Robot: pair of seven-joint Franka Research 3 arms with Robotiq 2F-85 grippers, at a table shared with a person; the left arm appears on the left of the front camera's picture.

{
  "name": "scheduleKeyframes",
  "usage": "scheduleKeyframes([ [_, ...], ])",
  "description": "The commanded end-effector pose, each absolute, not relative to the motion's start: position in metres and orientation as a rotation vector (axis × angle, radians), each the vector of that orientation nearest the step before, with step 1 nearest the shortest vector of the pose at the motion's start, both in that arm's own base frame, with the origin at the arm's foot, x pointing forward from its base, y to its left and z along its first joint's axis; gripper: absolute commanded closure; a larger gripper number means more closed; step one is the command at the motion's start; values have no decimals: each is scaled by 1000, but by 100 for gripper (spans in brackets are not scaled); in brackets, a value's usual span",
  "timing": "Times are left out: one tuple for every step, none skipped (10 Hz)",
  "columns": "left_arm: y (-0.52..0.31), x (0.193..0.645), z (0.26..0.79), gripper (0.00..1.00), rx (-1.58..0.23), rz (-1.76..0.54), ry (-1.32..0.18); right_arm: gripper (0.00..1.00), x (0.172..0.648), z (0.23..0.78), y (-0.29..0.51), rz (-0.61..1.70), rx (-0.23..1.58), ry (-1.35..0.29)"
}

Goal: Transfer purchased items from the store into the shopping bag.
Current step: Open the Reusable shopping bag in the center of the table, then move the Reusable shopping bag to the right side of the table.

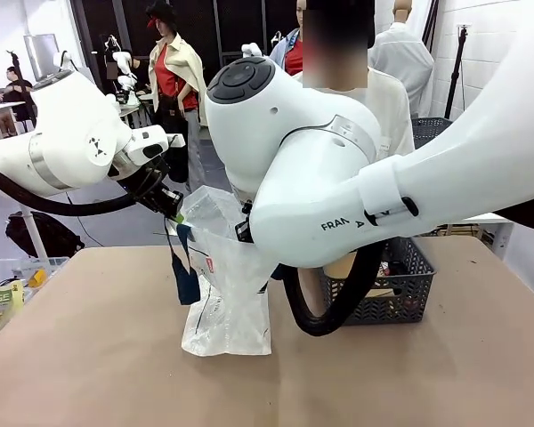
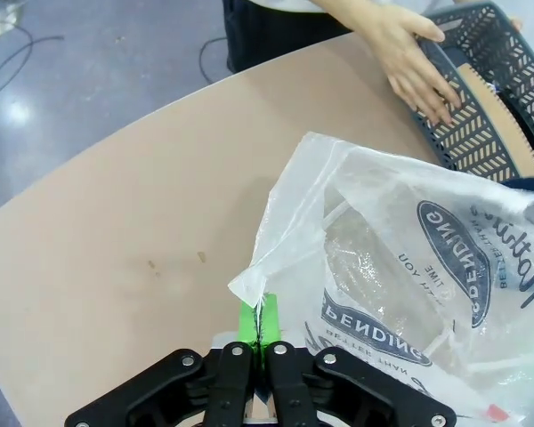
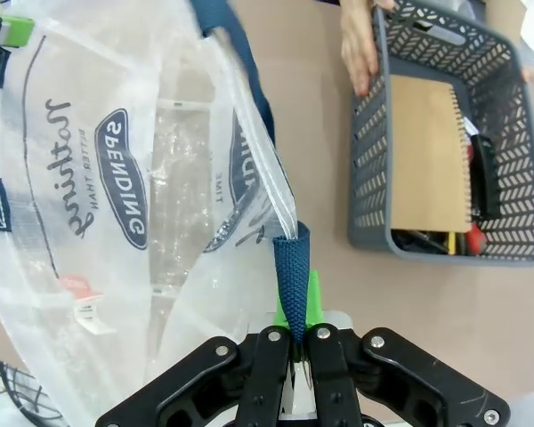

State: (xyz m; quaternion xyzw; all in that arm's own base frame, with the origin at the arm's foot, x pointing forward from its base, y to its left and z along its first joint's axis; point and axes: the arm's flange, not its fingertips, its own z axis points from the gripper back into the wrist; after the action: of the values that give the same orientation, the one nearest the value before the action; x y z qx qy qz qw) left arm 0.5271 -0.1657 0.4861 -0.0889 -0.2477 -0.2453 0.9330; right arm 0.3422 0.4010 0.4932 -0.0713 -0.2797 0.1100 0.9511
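The translucent white shopping bag (image 1: 224,294) stands upright in the middle of the table, held open from two sides. My left gripper (image 1: 171,206) is shut on the bag's crinkly rim (image 2: 260,286). My right gripper (image 3: 295,342) is shut on one navy strap handle (image 3: 291,276) at the bag's (image 3: 133,178) other side. The purchased items lie in the dark grey basket (image 3: 371,151): a flat tan-brown pack (image 3: 430,156) and small things with red (image 3: 472,238). The person's hand (image 2: 416,62) rests on the basket's rim (image 2: 481,133).
The basket (image 1: 400,289) stands right of the bag, partly behind my right arm. A clear bin (image 1: 9,280) with packets sits at the table's left edge. Bare brown table (image 1: 116,374) lies in front of the bag.
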Motion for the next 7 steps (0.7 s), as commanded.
scheduleKeyframes([
  [-164, 527, 488, 100, -182, -498, -510, 100, 342, 492, 400, 224, -152, -576],
  [-164, 527, 488, 100, -182, -498, -510, 100, 342, 492, 400, 224, -152, -576],
  [-164, 527, 488, 100, -182, -498, -510, 100, 342, 492, 400, 224, -152, -576],
  [-164, 527, 488, 100, -182, -498, -510, 100, 342, 492, 400, 224, -152, -576],
  [-164, 527, 488, 100, -182, -498, -510, 100, 342, 492, 400, 224, -152, -576],
  [-164, 527, 488, 100, -182, -498, -510, 100, 342, 492, 400, 224, -152, -576],
  [-164, 527, 488, 100, -182, -498, -510, 100, 342, 492, 400, 224, -152, -576],
])
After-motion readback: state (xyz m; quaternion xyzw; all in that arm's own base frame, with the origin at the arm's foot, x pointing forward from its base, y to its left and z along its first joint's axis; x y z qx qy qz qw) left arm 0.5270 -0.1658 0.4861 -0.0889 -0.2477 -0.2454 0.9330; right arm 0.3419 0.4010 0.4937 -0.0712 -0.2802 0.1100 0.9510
